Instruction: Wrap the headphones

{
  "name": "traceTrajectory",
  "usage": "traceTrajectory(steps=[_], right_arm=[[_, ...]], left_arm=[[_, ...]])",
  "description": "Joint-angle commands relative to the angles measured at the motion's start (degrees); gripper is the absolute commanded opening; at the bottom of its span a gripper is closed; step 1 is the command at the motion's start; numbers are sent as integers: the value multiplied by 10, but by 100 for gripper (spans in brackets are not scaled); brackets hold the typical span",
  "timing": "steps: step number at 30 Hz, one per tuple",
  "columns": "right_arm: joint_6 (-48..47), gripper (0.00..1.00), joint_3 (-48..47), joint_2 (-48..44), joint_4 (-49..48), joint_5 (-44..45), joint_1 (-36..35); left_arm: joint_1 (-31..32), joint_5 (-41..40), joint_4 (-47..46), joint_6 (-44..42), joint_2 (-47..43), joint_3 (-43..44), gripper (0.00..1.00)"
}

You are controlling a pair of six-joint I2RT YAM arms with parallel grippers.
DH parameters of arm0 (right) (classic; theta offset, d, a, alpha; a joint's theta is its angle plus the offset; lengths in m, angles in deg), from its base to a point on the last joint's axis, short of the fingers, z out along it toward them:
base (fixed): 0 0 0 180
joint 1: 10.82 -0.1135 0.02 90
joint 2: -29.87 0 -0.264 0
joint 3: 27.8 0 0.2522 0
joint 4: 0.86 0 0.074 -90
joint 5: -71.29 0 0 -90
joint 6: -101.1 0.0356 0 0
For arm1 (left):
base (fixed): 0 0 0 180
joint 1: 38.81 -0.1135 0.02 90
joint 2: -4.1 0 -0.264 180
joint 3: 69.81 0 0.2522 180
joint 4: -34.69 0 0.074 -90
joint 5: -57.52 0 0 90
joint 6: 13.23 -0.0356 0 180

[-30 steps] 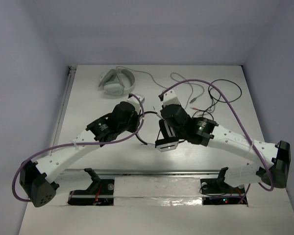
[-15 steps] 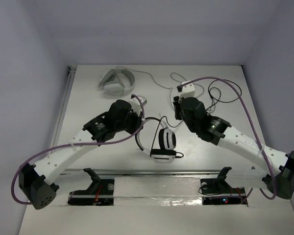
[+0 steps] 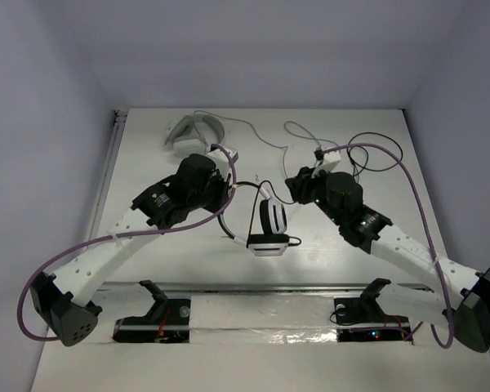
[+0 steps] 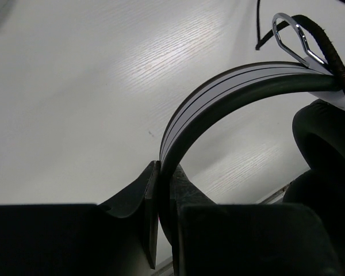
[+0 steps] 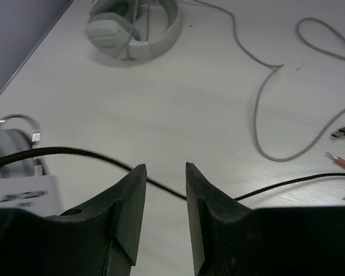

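Note:
The headphones (image 3: 271,222) are held up above mid-table, with a thin black headband (image 4: 230,92), white earcups and black pads (image 4: 328,144). My left gripper (image 3: 226,186) is shut on the headband; the left wrist view shows the band pinched between the jaws (image 4: 164,172). My right gripper (image 3: 297,184) is open and empty, just right of the headphones. In the right wrist view (image 5: 165,172) the thin black cable (image 5: 161,187) runs across the gap between its fingers, lower down, untouched. The cable loops off to the right (image 3: 376,167). One earcup shows at the left edge (image 5: 17,184).
All-white headphones (image 3: 192,131) lie at the back left, also in the right wrist view (image 5: 132,29). Their grey cable (image 5: 259,86) snakes across the back. Small plugs (image 5: 342,146) lie to the right. A metal rail (image 3: 261,287) runs along the near edge.
My right gripper has turned and shifted slightly sideways, then settled over the black cable. My left gripper still holds the headband and has shifted slightly back-left.

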Motion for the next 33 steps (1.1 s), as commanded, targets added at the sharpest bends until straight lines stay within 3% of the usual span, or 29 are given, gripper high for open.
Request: traceTrajectory(steps=[1,4,9,11,17,23,29,33], right_arm=[[25,40,66,-13,-145,-160,96],[33,49,81,8,-171,-265,134],[23,72,82,58,-205,-337,134],[25,76,89,83,-231,-364,134],[19,77,73,155,-264,-325,134],[20,71,70,195,-281,-325,134],[29,73,69,228,-300,-337,148],[40,72,62,251,-302,-337,153]], left_arm=[[-2,-23,15,8,-16,59,0],[-2,-17,26,5,-19,84,0],[-2,-22,47,-3,-9,127,0],[-2,-24,55,-7,-8,140,0],[-2,-27,86,-11,-5,164,0],[-2,-9,87,-8,-3,204,0],[-2,-16,106,2,23,301,0],[-2,7,118,12,52,420,0]])
